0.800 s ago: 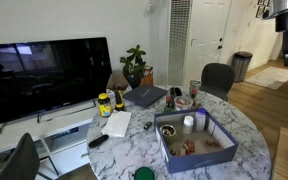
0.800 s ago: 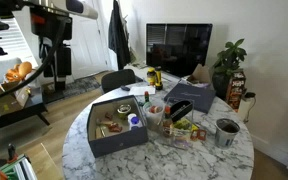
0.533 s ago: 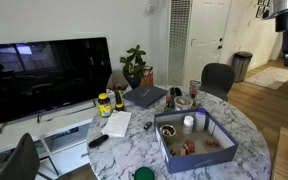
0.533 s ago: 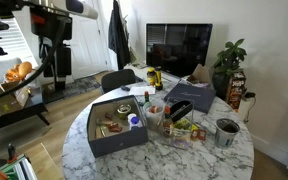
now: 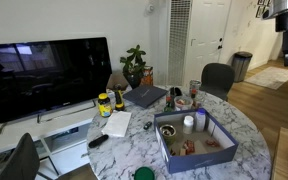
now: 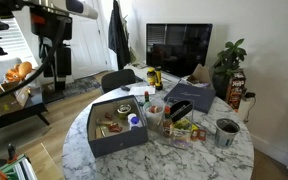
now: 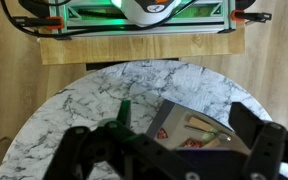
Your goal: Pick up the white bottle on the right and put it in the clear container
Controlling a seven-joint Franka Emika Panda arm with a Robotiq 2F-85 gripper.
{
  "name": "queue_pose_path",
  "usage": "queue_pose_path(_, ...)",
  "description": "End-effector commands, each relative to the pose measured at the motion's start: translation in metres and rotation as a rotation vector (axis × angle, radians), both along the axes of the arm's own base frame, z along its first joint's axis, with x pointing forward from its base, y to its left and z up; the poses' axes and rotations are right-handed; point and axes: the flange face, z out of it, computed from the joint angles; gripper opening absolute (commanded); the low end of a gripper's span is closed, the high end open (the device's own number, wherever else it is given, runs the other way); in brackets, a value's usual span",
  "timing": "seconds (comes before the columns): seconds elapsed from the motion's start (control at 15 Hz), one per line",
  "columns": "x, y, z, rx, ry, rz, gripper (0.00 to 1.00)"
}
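Label print is too small to read. The white bottle (image 5: 201, 120), plain and slim, stands upright inside the blue tray (image 5: 196, 160), near a wall. The pincer (image 7: 170, 160) hangs high above that tray on the marble worktop (image 7: 94, 90), fingers spread wide, empty.

No change visible across frames: the gripper (image 7: 169, 155) keeps its raised pose, nothing on the marble table (image 7: 84, 110) beneath it has shifted

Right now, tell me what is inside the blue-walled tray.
In the blue-walled tray: a taller white bottle, a shorter white bottle, a dark cup and reddish items. Its near wall hides part of the floor.
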Motion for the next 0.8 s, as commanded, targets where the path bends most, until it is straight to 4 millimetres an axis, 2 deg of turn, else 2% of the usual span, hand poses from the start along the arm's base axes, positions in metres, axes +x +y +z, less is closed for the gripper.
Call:
queue_pose_path(0.0,0.000,0.000,0.000,0.000,0.000,0.000,1.00)
queue_pose_path(0.33,0.046,0.033,-0.028,-0.040,-0.082,-0.023,1.00)
queue_pose_path(0.6,0.084,0.055,-0.065,-0.062,-0.052,-0.037,1.00)
queue_pose_path(0.67,0.090,0.059,-0.071,-0.070,-0.024,-0.031,1.00)
queue_pose_path(0.73,0.074,0.051,-0.058,-0.071,-0.067,-0.018,1.00)
